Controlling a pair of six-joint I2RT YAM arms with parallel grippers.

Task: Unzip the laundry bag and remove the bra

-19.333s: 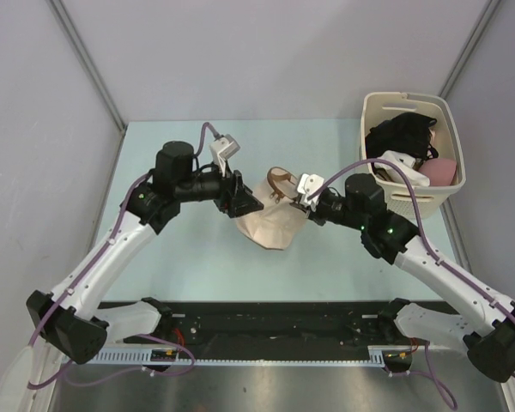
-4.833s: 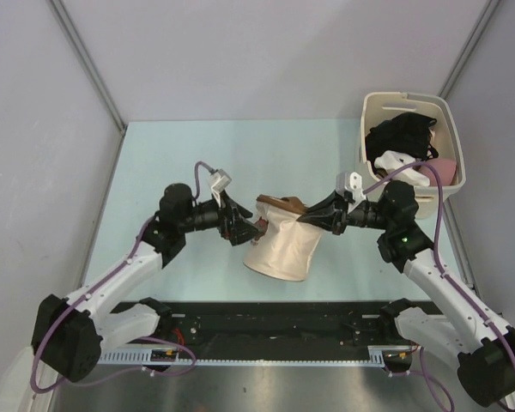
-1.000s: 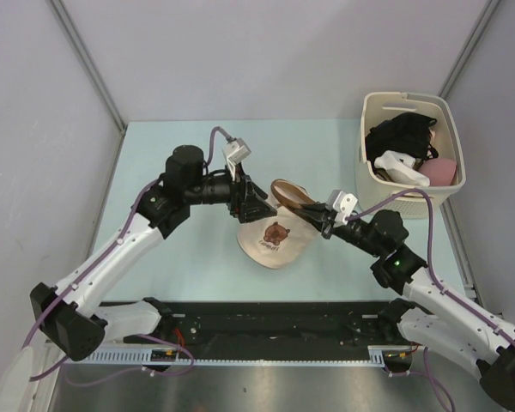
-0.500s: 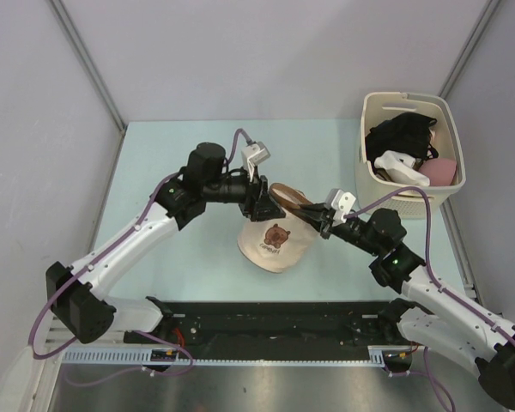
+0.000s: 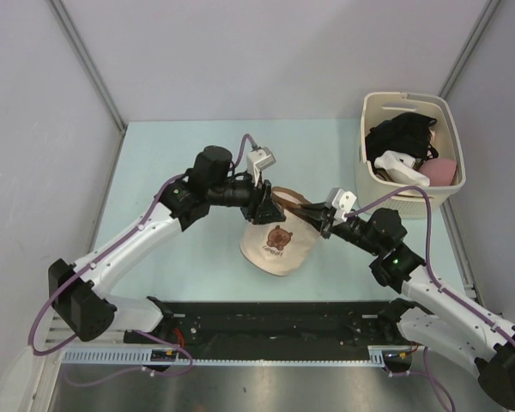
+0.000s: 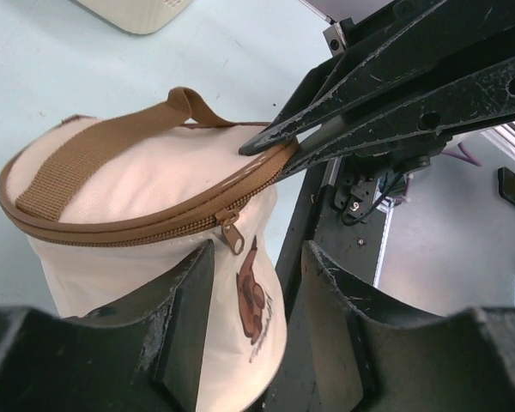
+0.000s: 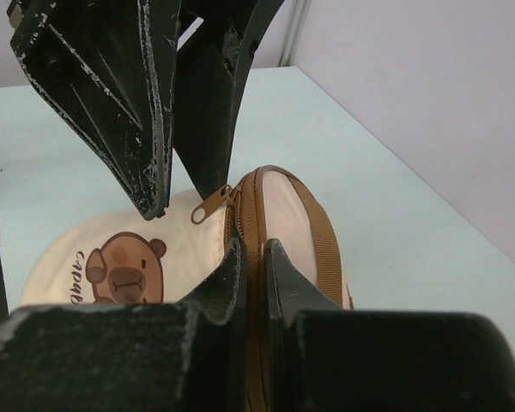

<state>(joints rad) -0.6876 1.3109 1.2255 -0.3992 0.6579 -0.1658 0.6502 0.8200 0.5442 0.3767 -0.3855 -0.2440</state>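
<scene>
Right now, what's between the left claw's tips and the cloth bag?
The small zipper pull dangles there from the laundry bag, right by the left gripper, not yet pinched. The right wrist view shows it.

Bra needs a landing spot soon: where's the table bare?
Bare table: far strip between back wall and the laundry bag; left side beyond the left arm. Crowded: centre, where left end effector and right end effector meet the bag; the basket holds clothes.

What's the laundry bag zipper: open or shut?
Shut. The laundry bag lid sits flush; zipper teeth closed along the rim to the pull tab.
</scene>
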